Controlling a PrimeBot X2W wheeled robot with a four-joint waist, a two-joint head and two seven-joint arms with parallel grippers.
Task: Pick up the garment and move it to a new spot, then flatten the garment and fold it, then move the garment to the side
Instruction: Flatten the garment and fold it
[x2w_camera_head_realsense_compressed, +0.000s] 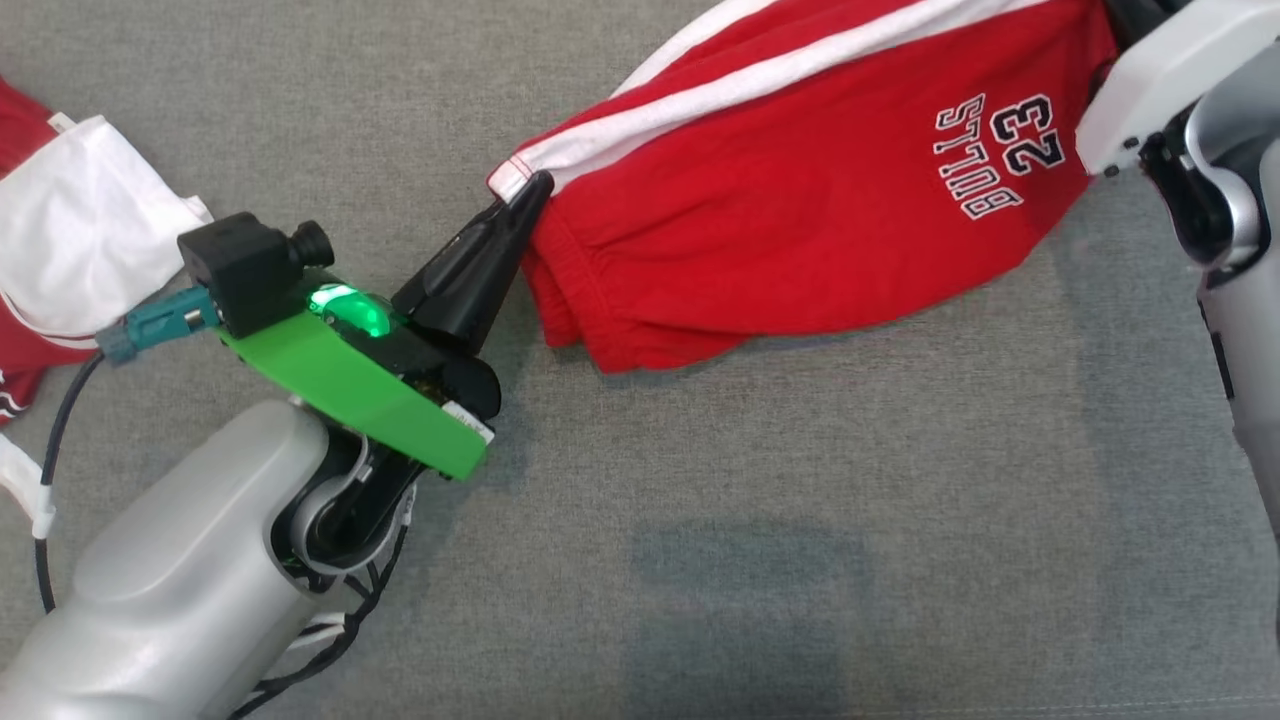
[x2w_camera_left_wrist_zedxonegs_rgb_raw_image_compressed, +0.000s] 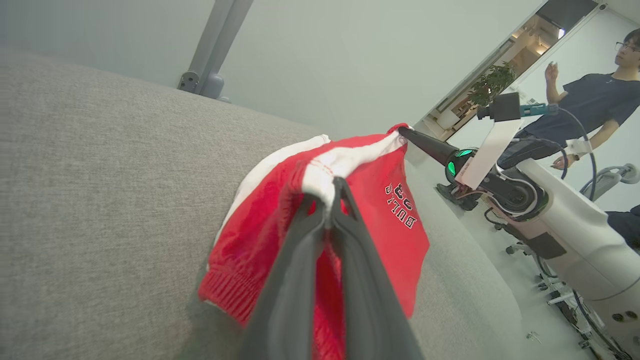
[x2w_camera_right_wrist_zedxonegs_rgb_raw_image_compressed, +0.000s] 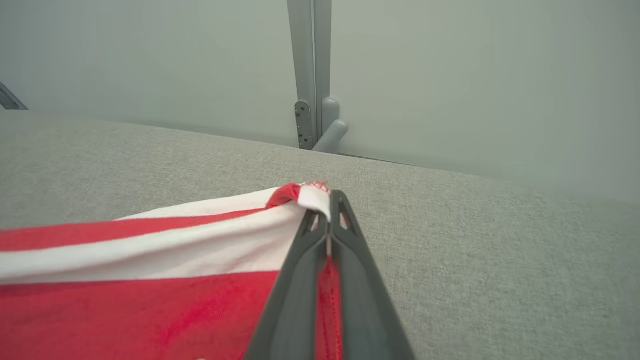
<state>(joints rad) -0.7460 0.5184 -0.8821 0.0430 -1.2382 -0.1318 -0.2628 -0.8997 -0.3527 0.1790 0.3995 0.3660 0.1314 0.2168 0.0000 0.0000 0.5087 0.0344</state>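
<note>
The garment (x2w_camera_head_realsense_compressed: 800, 190) is a pair of red shorts with white side stripes and "BULLS 23" lettering, stretched above the grey surface between my two arms. My left gripper (x2w_camera_head_realsense_compressed: 535, 190) is shut on the garment's white-striped corner at its left end; the left wrist view shows the cloth (x2w_camera_left_wrist_zedxonegs_rgb_raw_image_compressed: 320, 175) pinched at my left gripper (x2w_camera_left_wrist_zedxonegs_rgb_raw_image_compressed: 332, 192). My right gripper (x2w_camera_right_wrist_zedxonegs_rgb_raw_image_compressed: 327, 202) is shut on the other striped corner (x2w_camera_right_wrist_zedxonegs_rgb_raw_image_compressed: 305, 192). In the head view only the right arm's pale wrist (x2w_camera_head_realsense_compressed: 1160, 100) shows at the garment's right end. The left wrist view also shows the right gripper (x2w_camera_left_wrist_zedxonegs_rgb_raw_image_compressed: 402, 131) holding the far corner.
Another red and white garment (x2w_camera_head_realsense_compressed: 70, 240) lies at the left edge of the grey fabric surface (x2w_camera_head_realsense_compressed: 800, 520). A person (x2w_camera_left_wrist_zedxonegs_rgb_raw_image_compressed: 595, 105) stands beyond the right arm in the left wrist view. A grey post (x2w_camera_right_wrist_zedxonegs_rgb_raw_image_compressed: 312, 75) rises behind the surface's far edge.
</note>
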